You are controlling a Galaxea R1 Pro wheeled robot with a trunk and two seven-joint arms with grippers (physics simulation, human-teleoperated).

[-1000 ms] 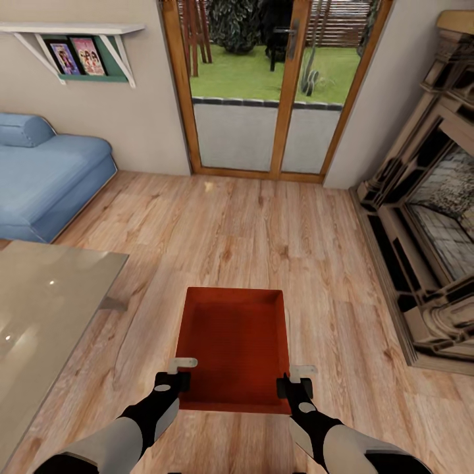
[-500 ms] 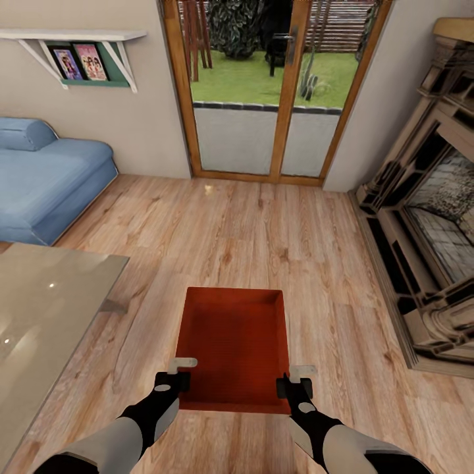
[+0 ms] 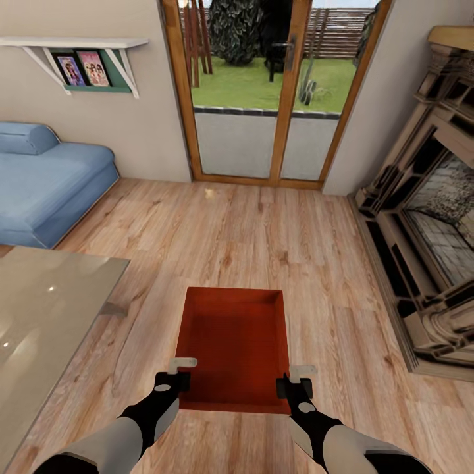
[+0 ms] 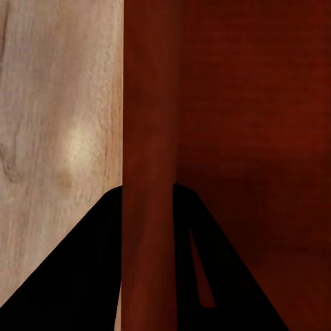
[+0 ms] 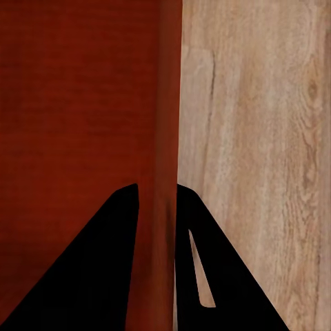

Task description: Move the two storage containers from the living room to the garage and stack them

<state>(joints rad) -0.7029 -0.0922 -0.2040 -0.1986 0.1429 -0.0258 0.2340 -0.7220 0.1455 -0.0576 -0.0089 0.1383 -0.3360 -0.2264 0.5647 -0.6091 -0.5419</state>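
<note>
Far left: blue sofa (image 3: 49,181) against the cream wall, with a white shelf (image 3: 79,45) above it carrying two framed pictures (image 3: 82,69). Near left: corner of a glossy beige table (image 3: 46,316) over the plank floor (image 3: 263,243). Centre near: one red-orange container (image 3: 234,345), open top, empty inside, long axis running away from the robot; it is gripped at its near corners by both arms, and whether it touches the planks cannot be told. Left gripper (image 3: 176,376) straddles the container's left wall near the near edge; in the left wrist view the gripper (image 4: 148,207) has one dark finger (image 4: 83,276) outside the wall and the other inside, pinching that wall (image 4: 148,138). Right gripper (image 3: 295,382) does the same on the right wall; in the right wrist view the gripper (image 5: 157,203) has fingers (image 5: 207,276) on either side of the wall (image 5: 162,103), clamped on it, planks beyond. Far centre: wood-framed glass doors (image 3: 273,92) showing grass and shrubs outside. Right: ornate fireplace (image 3: 428,217) along the right wall, its base on the floor well apart from the container.
</note>
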